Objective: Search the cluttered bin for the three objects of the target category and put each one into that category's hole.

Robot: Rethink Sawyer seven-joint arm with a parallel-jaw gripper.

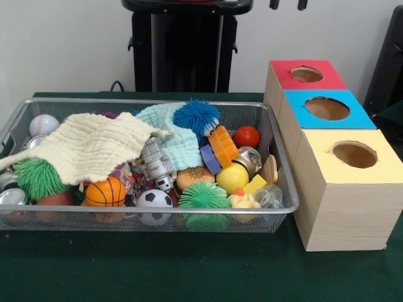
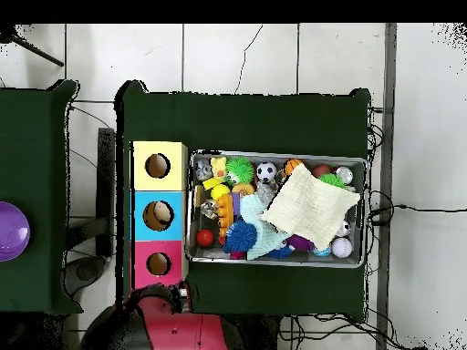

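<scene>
A wire mesh bin point(image 1: 286, 189) point(image 2: 277, 260) holds a heap of toys. Among them are a baseball point(image 1: 43, 124), a basketball point(image 1: 105, 192), a soccer ball point(image 1: 153, 200), a red ball point(image 1: 247, 136) and a yellow ball point(image 1: 232, 177). A cream cloth point(image 1: 88, 148) point(image 2: 310, 208) and a teal cloth point(image 1: 179, 145) cover part of the heap. Three wooden boxes with round holes stand beside the bin, topped red point(image 1: 327, 78) point(image 2: 158, 264), blue point(image 1: 302, 116) point(image 2: 158, 215) and yellow point(image 1: 384, 167) point(image 2: 157, 166). My gripper point(image 1: 288, 4) shows only as two dark tips at the top edge, apart, with nothing between them.
Spiky balls, blue point(image 1: 196, 117) and green point(image 1: 203, 196) point(image 1: 39, 177), a toy robot point(image 1: 157, 165), a burger toy point(image 1: 194, 177), an orange block point(image 1: 223, 146) and metal cans point(image 1: 12, 196) also lie in the bin. A purple bowl point(image 2: 11, 230) sits on a side table.
</scene>
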